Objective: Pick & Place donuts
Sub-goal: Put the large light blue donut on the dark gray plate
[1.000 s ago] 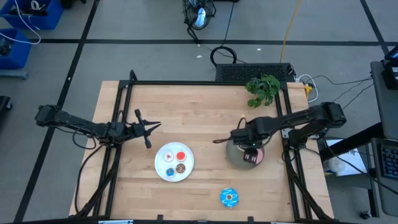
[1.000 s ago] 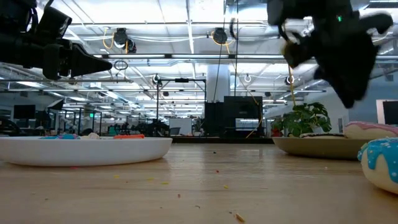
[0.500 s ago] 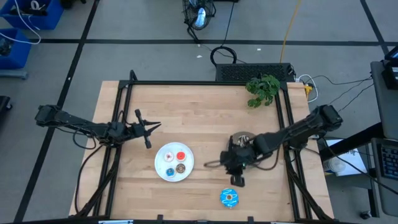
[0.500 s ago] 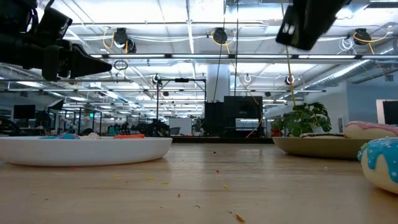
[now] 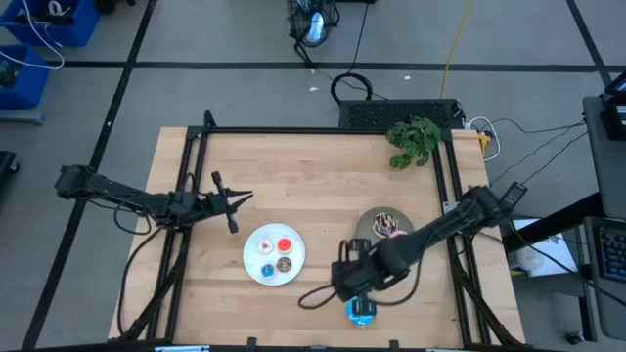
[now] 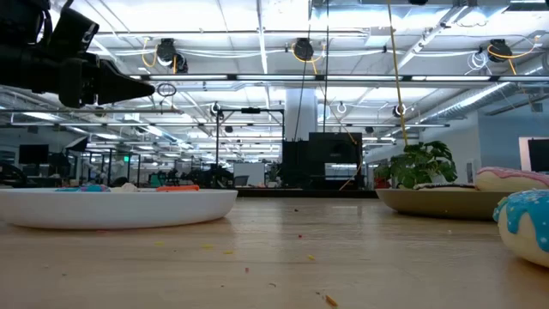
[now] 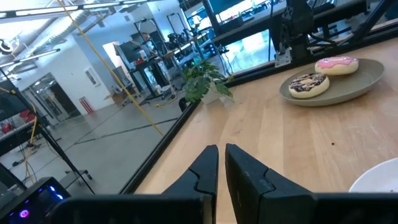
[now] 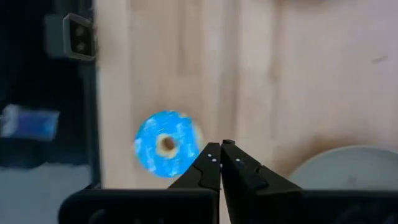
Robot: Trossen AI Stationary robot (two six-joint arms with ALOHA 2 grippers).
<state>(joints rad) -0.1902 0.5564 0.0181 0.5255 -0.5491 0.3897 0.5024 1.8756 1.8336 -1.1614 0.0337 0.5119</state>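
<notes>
No legible brand, label or writing appears on any item.

Count: seven donuts. Four tiny ones lie flat on the round white plate [image 5: 249,262]: a red-orange tiny donut [image 5: 285,245], a blue tiny donut [image 5: 267,270], a brown tiny donut [image 5: 285,264] and a pale tiny donut. Two larger ones lie flat, side by side, on the round grey plate [image 7: 360,87]: a pink donut [image 7: 336,64] and a dark brown drizzled donut [image 7: 306,84]. The seventh, the blue sprinkled donut [image 8: 166,144], lies flat on the bare bench [image 5: 313,176] near its front edge, hole facing up, well apart from both plates. Being rings lying flat, none has a long axis.

My right hand [image 8: 221,163] is over the front of the bench, just beside and above the blue sprinkled donut, fingers pressed together and clenched on nothing. In the high view my right arm partly covers that donut.

My left hand [image 7: 221,165] waits at the left side of the bench, above the surface beside the white plate, fingers [image 7: 205,168] nearly closed with only a thin slit between them, empty.

One potted green plant [image 5: 413,140] stands at the far right corner of the bench.
</notes>
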